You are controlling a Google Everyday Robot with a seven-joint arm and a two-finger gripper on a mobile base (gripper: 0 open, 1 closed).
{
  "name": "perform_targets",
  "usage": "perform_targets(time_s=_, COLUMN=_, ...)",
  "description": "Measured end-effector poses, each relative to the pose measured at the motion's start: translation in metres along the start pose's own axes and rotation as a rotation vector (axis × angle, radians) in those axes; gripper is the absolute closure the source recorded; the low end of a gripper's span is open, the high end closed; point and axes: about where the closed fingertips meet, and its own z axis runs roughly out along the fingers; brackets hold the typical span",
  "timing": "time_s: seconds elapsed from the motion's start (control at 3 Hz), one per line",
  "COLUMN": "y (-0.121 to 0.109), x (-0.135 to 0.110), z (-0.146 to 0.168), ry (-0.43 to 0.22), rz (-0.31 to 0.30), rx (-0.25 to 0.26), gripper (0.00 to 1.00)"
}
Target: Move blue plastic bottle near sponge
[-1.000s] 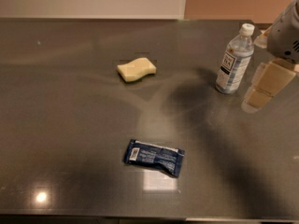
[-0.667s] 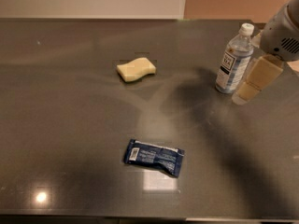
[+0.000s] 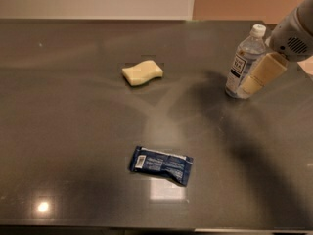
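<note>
The blue plastic bottle (image 3: pixel 240 62) stands up straight on the dark table (image 3: pixel 73 131), far over on the right side near the back. It is well apart from the sponge (image 3: pixel 142 72), so the job is not done yet. The sponge lies flat near the middle of the table, and the bottle has to end up close to it. The gripper (image 3: pixel 259 76) comes in from the top right corner. Its tan end sits near the right side of the bottle, high above the table. I think it is there to take hold of the bottle around its body, because that is the widest part and the best place to grab. The gripper is wide open, but I cannot tell if it has hold of the bottle, because part of it is hidden. A flat dark blue packet (image 3: pixel 161 164) lies near the front of the table. It is not in the straight path from the bottle to the sponge, so it should not get in the way. The bottle is tall and thin, so it could tip over if it gets bumped.
</note>
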Motion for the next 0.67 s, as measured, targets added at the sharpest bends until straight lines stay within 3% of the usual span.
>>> perform_targets(time_s=0.67, y=-0.032, x=-0.002, z=0.010, ry=-0.047, rz=0.111, rx=0.040, gripper=0.00)
